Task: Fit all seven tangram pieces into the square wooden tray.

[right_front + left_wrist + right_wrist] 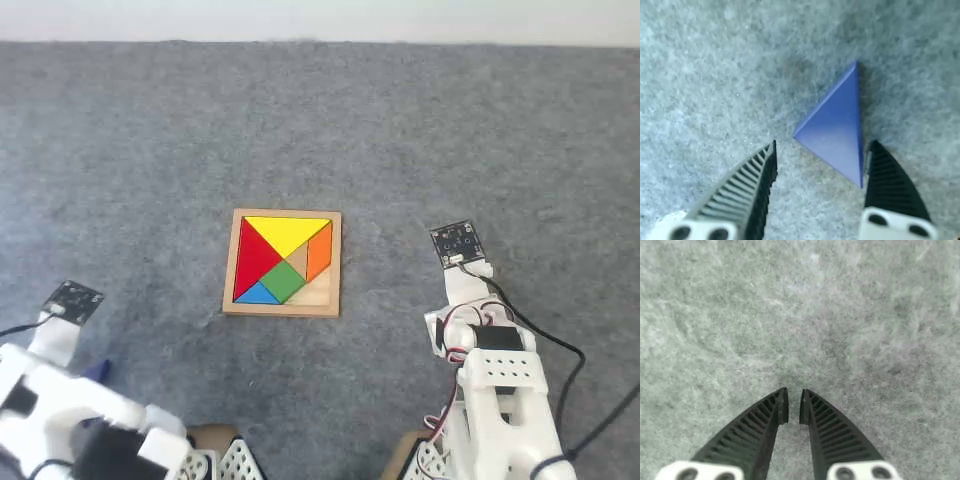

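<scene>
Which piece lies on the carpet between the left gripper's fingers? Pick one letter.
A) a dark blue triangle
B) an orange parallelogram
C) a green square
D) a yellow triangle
A: the left wrist view shows a dark blue triangle lying flat on the grey carpet, between the open fingers of the left gripper.

Closed end effector [794, 407] over grey carpet [790, 310]
</scene>
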